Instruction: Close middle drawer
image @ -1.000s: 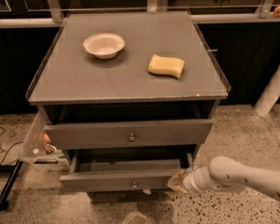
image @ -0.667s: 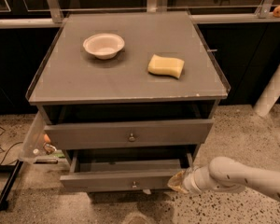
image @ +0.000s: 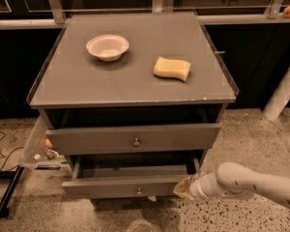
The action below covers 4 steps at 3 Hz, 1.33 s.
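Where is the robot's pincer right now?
In the camera view, the pincer is low on the right, by the right end of the open middle drawer's front, below the top drawer.

Cabinet top [image: 135, 83] carries bowl [image: 107, 47] and sponge [image: 171, 68], well apart. Gripper [image: 183, 188] sits at middle drawer's [image: 116, 187] right front corner.

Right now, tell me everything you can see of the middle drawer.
The middle drawer is grey and looks like painted wood, with a flat front and a small round metal knob. It stands pulled out past the top drawer above, level, its plain tray open to view. The gripper sits at the front's right end, seemingly touching it.
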Motion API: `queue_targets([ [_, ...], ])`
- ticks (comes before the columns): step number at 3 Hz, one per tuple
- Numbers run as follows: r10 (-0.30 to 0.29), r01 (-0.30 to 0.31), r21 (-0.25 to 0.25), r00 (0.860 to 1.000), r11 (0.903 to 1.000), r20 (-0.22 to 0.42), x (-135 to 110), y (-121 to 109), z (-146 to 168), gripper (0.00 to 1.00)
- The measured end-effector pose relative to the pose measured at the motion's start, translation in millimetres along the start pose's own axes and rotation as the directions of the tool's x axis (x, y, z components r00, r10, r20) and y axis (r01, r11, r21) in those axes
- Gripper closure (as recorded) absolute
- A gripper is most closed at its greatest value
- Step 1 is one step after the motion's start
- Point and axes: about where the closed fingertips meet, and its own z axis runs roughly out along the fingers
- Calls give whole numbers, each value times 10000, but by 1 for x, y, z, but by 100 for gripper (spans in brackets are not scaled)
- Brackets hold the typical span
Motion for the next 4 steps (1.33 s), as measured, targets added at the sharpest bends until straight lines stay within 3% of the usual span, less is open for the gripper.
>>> queue_targets([
  [2,-95,95,21,10000,10000,1,0,-11,10,2],
  [3,-304,301,141,9993,9994,208,-12,-28,14,0],
  [4,-304,301,140,9993,9994,209,-12,-28,14,0],
])
